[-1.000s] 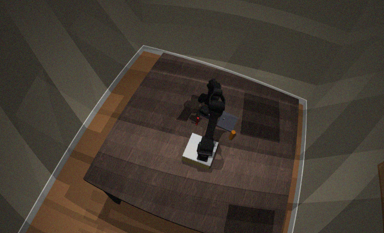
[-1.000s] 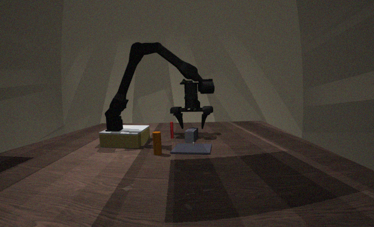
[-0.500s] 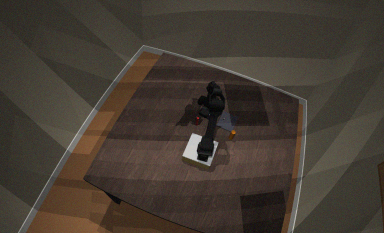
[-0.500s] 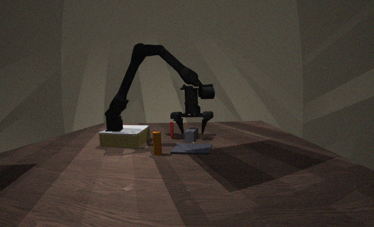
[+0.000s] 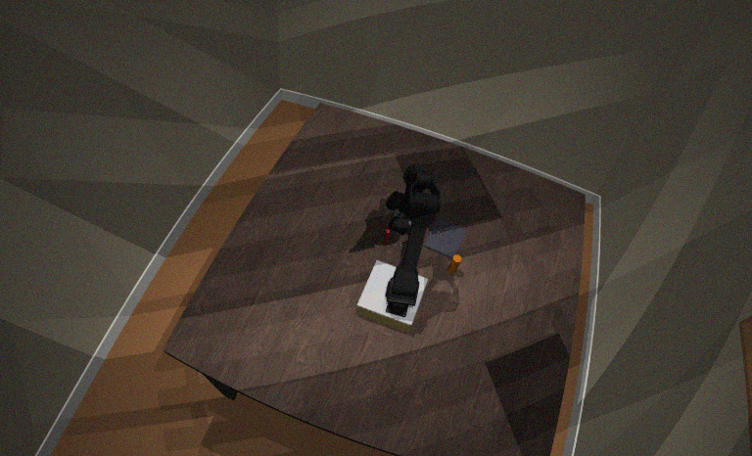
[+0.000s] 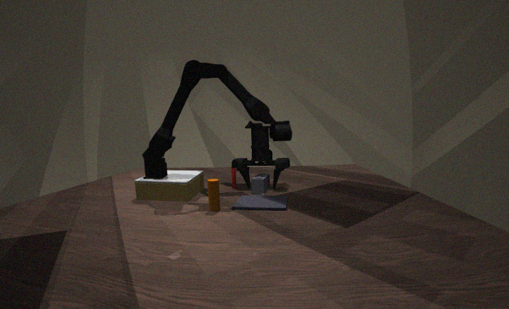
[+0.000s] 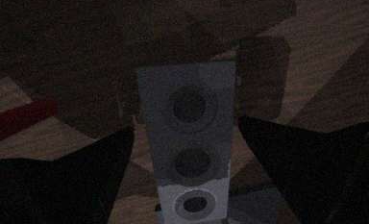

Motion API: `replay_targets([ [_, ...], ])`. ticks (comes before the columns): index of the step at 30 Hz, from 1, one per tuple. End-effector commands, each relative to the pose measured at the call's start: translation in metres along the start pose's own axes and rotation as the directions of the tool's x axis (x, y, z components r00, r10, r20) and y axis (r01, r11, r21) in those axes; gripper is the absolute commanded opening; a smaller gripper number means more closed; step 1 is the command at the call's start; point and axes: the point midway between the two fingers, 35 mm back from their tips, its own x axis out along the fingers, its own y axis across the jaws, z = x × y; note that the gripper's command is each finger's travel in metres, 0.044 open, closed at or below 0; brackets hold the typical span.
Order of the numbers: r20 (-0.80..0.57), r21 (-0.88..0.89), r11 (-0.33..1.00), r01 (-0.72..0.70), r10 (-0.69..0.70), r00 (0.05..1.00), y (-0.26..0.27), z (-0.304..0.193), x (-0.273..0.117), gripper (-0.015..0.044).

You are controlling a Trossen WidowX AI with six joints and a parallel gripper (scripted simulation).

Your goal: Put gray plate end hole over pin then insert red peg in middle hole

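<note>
Top view: I am seeing the arm (image 5: 411,247) reaching toward twelve o'clock, hiding the plate. Exterior view: the gripper (image 6: 260,180) is hanging spread wide, straddling the gray plate (image 6: 260,183), gripping nothing; the red peg (image 6: 233,178) is standing at its nine o'clock. Wrist view: the plate's (image 7: 189,137) three holes are lying between the fingers.

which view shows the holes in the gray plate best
The wrist view: the gray plate fills the frame centre, all three holes visible. The exterior view shows it only as a small block; in the top view the arm hides it.
</note>
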Motion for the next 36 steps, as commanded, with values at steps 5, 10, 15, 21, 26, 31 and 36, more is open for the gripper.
replay_targets([
  [5, 0.002, -0.006, 1.000, -0.005, 0.005, 1.000, 0.002, 0.000, 0.003, 0.0204],
  [10, 0.002, -0.006, 1.000, -0.005, 0.005, 1.000, 0.002, 0.000, 0.003, 0.0131],
  [15, 0.002, -0.006, 1.000, -0.005, 0.005, 1.000, 0.002, 0.000, 0.003, 0.0078],
  [21, 0.035, -0.017, 1.000, 0.022, -0.022, 0.999, -0.004, 0.000, -0.005, 0.0000],
  [26, 0.034, -0.016, 1.000, 0.021, -0.021, 0.999, -0.007, 0.002, -0.019, 0.0000],
  [31, 0.030, -0.015, 1.000, 0.018, -0.017, 0.999, -0.009, 0.004, -0.034, 0.0000],
  [36, 0.026, -0.014, 1.000, 0.014, -0.014, 1.000, -0.011, 0.005, -0.049, 0.0000],
])
